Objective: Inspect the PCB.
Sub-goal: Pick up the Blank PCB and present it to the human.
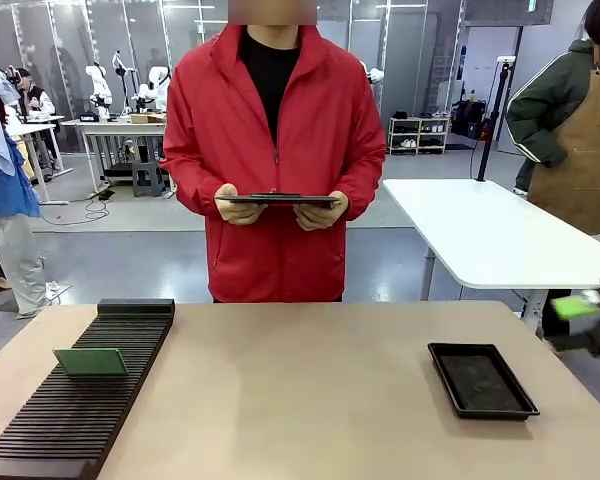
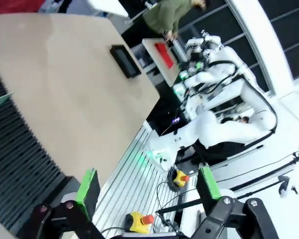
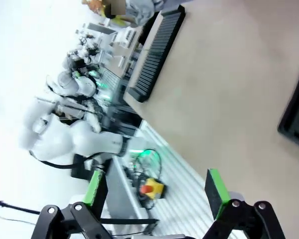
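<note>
Green and thin, the PCB (image 1: 90,361) stood on edge in a slot of the black rack (image 1: 60,420) at eight o'clock on the table (image 1: 310,400), probably so a gripper could reach its top edge. The black tray (image 1: 480,380) lay at four o'clock. The left gripper (image 2: 147,181) and right gripper (image 3: 157,186) hung spread wide, holding nothing. The front view gave the person (image 1: 280,130) holding a dark tablet (image 1: 278,200) at twelve o'clock; the wrist views gave the jaws' gap.
</note>
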Controlling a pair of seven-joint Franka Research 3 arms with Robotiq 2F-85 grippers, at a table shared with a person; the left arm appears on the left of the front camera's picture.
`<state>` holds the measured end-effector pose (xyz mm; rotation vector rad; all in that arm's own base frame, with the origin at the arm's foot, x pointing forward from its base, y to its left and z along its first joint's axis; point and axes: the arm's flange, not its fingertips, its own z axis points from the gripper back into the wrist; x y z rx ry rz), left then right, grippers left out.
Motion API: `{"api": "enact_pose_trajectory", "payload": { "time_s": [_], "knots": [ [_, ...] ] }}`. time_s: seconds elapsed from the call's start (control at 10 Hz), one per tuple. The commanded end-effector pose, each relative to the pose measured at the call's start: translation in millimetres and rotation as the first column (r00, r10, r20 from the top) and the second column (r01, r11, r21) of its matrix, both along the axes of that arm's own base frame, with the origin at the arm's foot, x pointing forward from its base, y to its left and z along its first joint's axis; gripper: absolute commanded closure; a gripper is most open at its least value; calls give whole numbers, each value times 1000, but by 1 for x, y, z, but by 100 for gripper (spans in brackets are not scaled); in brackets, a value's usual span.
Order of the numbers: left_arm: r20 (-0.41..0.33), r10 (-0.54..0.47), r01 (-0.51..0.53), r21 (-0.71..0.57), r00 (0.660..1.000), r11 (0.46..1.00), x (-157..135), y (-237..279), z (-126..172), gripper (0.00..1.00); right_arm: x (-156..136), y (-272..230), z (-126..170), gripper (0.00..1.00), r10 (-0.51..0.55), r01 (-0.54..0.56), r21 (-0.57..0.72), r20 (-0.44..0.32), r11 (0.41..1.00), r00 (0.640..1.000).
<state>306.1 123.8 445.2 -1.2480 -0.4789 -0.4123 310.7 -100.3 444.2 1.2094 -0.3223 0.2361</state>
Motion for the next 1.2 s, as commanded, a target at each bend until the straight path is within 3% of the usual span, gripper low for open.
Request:
{"api": "enact_pose_trajectory", "payload": {
  "time_s": [0.0, 0.1, 0.3, 0.5, 0.7, 0.9, 1.1],
  "knots": [
    [5, 10, -9, -53, 1000, 999, -9, 49, -19, 0, -16, -46, -31, 0, -21, 26, 100, -48, 995, 999],
    [1, 74, -74, -71, 997, 995, -25, 82, -28, 0, -33, -70, -45, 0, -61, 69, 135, -68, 988, 996],
    [-173, 198, -221, -124, 965, 967, -42, 123, -49, 0, -56, -94, -65, 0, -106, 113, 173, -52, 978, 993],
    [-243, 271, -304, -113, 931, 946, -62, 153, -62, 0, -76, -108, -78, 0, -127, 135, 187, -53, 973, 990],
    [-251, 306, -338, -92, 918, 937, -73, 164, -60, 0, -84, -117, -82, 0, -141, 147, 190, -44, 971, 989],
    [-218, 308, -334, -92, 926, 938, -67, 158, -55, 0, -76, -113, -84, 0, -128, 132, 187, -35, 973, 991],
    [-235, 328, -356, -87, 915, 930, -75, 166, -71, 0, -84, -116, -82, 0, -169, 178, 200, -61, 963, 984]
  ]
}}
